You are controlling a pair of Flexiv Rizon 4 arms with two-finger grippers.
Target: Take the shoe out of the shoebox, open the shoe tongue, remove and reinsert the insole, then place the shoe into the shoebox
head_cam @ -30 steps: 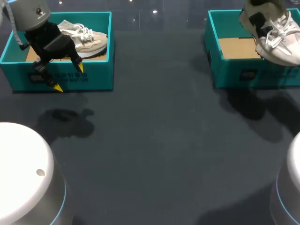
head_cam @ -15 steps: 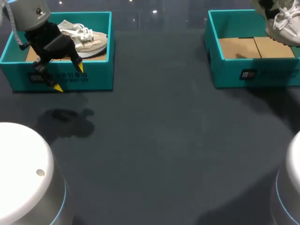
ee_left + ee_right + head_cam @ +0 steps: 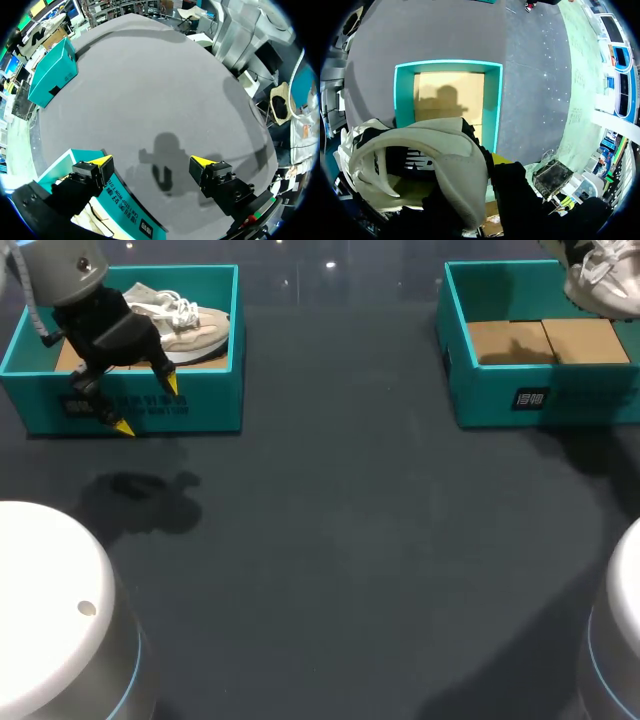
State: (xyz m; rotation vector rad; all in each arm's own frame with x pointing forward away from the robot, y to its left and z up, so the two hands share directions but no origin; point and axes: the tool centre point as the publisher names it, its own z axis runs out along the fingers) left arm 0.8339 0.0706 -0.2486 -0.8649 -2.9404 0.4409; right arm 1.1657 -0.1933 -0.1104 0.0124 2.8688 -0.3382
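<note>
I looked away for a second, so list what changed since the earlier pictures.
The right gripper moved the white shoe toward the far corner of the right shoebox, whose cardboard floor is now uncovered. The left gripper, open, the left shoebox and its beige shoe stayed put.

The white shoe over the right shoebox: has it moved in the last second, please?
Yes: the white shoe moved from the shoebox's front wall toward its far corner.

We work on a dark grey tabletop (image 3: 350,540). Two teal, open-topped shoeboxes stand directly on it, well apart. The left shoebox (image 3: 205,400) sits at the far left and the right shoebox (image 3: 590,400) at the far right. The right shoebox has a brown cardboard floor. Soft shadows fall on the tabletop in front of each shoebox.
</note>
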